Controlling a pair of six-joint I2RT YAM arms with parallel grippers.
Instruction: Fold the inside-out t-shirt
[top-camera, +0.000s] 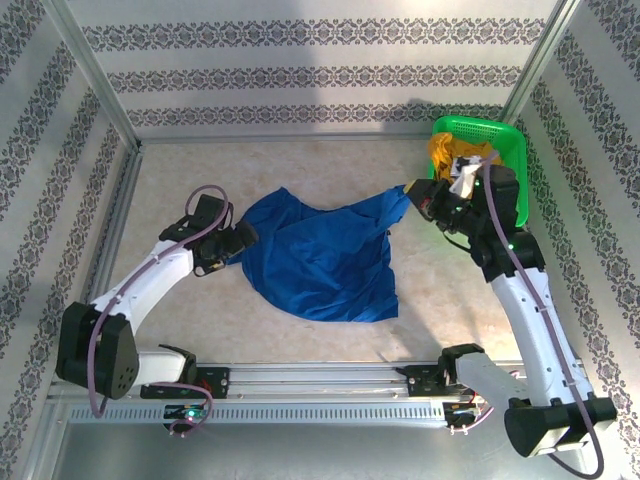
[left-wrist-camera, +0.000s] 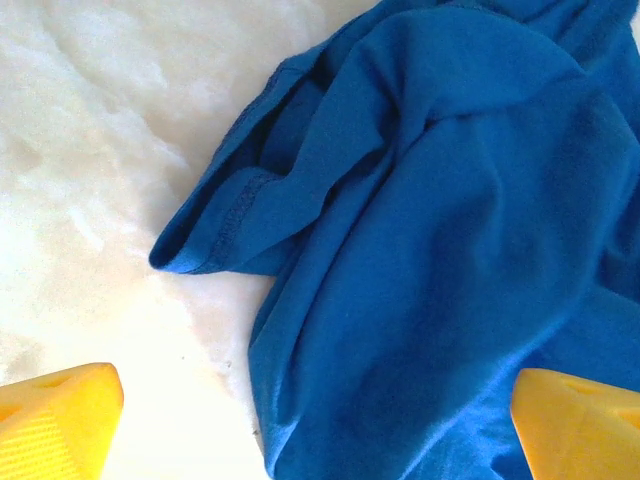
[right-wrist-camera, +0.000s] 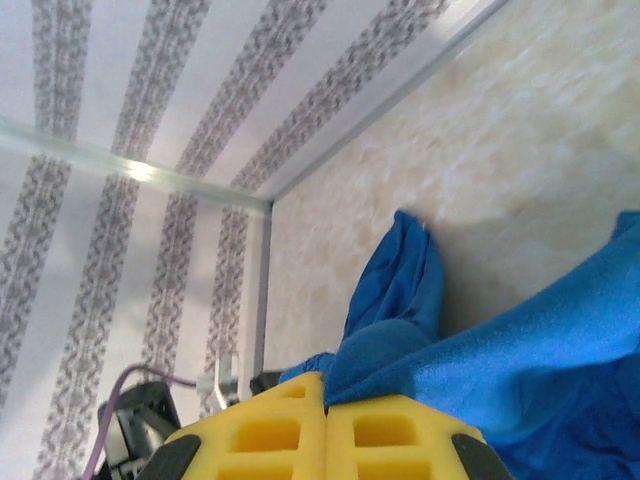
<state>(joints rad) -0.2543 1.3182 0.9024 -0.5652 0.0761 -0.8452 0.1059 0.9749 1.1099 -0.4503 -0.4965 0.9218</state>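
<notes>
The royal-blue inside-out t-shirt (top-camera: 320, 255) lies rumpled across the middle of the table, one corner drawn up toward the right. My right gripper (top-camera: 412, 192) is shut on that raised corner; in the right wrist view its yellow pads (right-wrist-camera: 395, 435) meet with blue cloth (right-wrist-camera: 520, 370) bunched between and over them. My left gripper (top-camera: 238, 243) stands open at the shirt's left edge. In the left wrist view the yellow fingertips (left-wrist-camera: 55, 415) sit wide apart, the shirt's body (left-wrist-camera: 430, 260) between them and a hemmed sleeve (left-wrist-camera: 205, 245) lying flat just ahead.
A green basket (top-camera: 510, 150) stands at the back right and holds a mustard-yellow garment (top-camera: 450, 150), right behind my right wrist. Patterned walls close the table at the back and both sides. Bare marbled tabletop (top-camera: 190, 190) lies left of the shirt.
</notes>
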